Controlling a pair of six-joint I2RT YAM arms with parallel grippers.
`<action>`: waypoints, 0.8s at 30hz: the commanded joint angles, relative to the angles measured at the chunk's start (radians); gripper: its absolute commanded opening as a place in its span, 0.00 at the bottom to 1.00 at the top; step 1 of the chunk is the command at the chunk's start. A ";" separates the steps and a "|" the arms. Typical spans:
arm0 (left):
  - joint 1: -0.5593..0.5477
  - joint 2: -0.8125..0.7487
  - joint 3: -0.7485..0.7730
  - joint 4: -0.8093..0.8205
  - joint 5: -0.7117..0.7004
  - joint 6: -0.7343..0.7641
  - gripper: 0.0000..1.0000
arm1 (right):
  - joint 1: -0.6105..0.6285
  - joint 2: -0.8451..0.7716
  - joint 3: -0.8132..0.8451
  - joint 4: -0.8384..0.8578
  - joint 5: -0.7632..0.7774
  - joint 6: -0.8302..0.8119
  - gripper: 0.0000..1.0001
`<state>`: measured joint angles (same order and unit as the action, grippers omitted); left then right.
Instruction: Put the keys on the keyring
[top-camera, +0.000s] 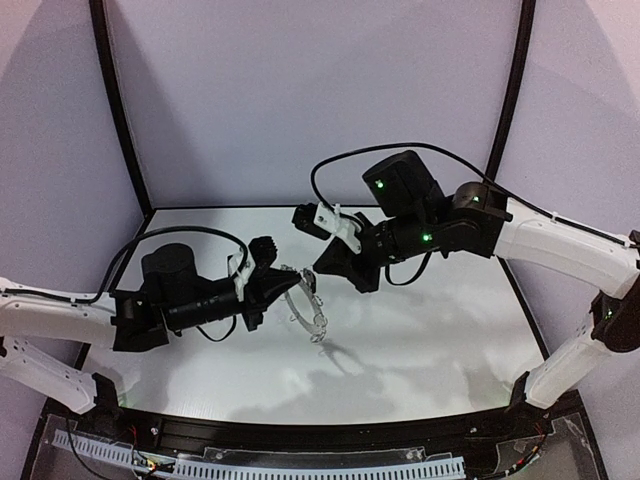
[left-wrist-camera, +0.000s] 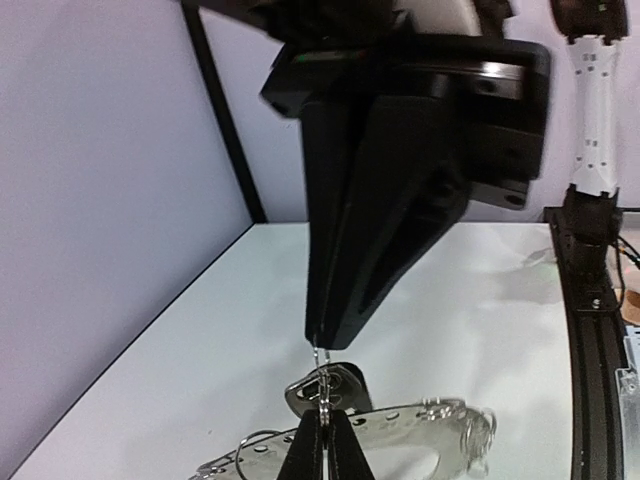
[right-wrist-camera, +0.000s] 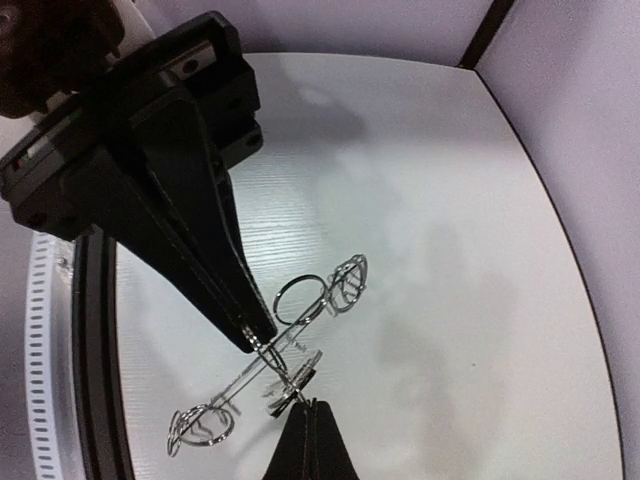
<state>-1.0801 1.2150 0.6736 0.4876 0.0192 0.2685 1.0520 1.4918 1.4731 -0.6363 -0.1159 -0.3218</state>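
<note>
The keyring (top-camera: 310, 308) is a flat silvery-grey ring with small holes and wire loops on its rim, held tilted above the white table. My left gripper (top-camera: 284, 290) is shut on the keyring's rim. In the left wrist view my fingers (left-wrist-camera: 312, 452) pinch the keyring (left-wrist-camera: 420, 425) at the bottom edge. My right gripper (top-camera: 324, 268) meets it from the far side, shut on the thin wire loop of the key (left-wrist-camera: 330, 385). In the right wrist view the right gripper (right-wrist-camera: 303, 403) pinches the key (right-wrist-camera: 296, 378) beside the edge-on keyring (right-wrist-camera: 335, 290); the left gripper (right-wrist-camera: 253, 338) comes from the upper left.
The white table (top-camera: 430, 330) is boxed in by pale walls with black corner posts (top-camera: 118, 110). A black rail (left-wrist-camera: 590, 300) runs along the near table edge. The two grippers' tips nearly touch over the table's middle.
</note>
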 joint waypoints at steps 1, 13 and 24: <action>-0.002 -0.050 -0.047 0.181 0.137 0.028 0.01 | -0.058 -0.024 -0.005 -0.040 -0.132 0.045 0.00; -0.002 -0.044 -0.050 0.271 0.232 0.062 0.01 | -0.081 0.046 0.022 -0.096 -0.246 0.045 0.00; -0.002 -0.029 -0.051 0.357 0.261 0.060 0.01 | -0.081 0.089 0.031 -0.077 -0.310 0.056 0.00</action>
<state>-1.0756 1.2095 0.6048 0.6593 0.2175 0.3180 0.9858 1.5485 1.5000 -0.6992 -0.4384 -0.2815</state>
